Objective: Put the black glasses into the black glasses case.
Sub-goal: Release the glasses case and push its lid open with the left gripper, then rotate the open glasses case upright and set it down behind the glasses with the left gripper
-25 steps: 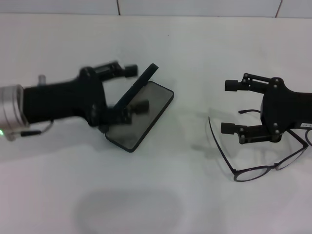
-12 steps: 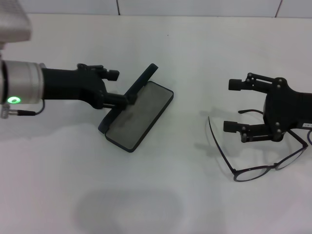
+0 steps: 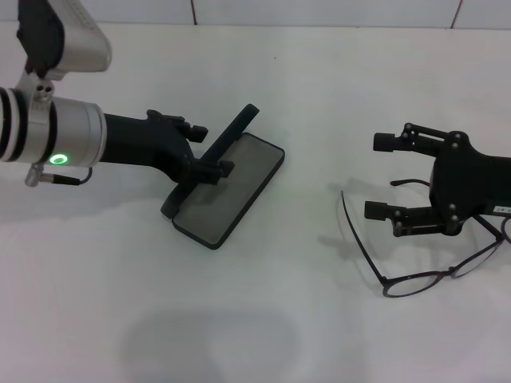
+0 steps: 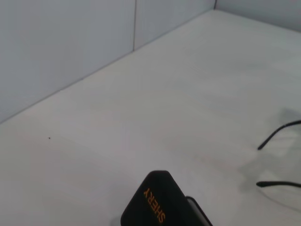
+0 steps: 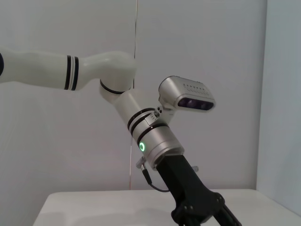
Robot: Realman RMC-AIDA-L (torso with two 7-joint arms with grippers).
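The black glasses case (image 3: 231,187) lies open at the table's middle left, grey lining up, its lid (image 3: 231,136) standing tilted. My left gripper (image 3: 209,149) is open and straddles the lid, one finger behind it and one over the lining. The lid's corner with orange "SHERY" lettering shows in the left wrist view (image 4: 155,207). The black glasses (image 3: 415,279) lie unfolded at the right, lenses toward me. My right gripper (image 3: 380,175) is open and hovers over their temple arms (image 3: 355,231). Two temple arm tips also show in the left wrist view (image 4: 277,134).
The white table (image 3: 279,319) runs back to a tiled wall (image 3: 319,9). The right wrist view shows my left arm (image 5: 150,136) with its wrist camera (image 5: 188,94) across the table.
My left wrist has turned, bringing its silver cuff and camera into view, and its fingers have drawn closer around the lid. The case, the glasses and the right gripper have hardly moved.
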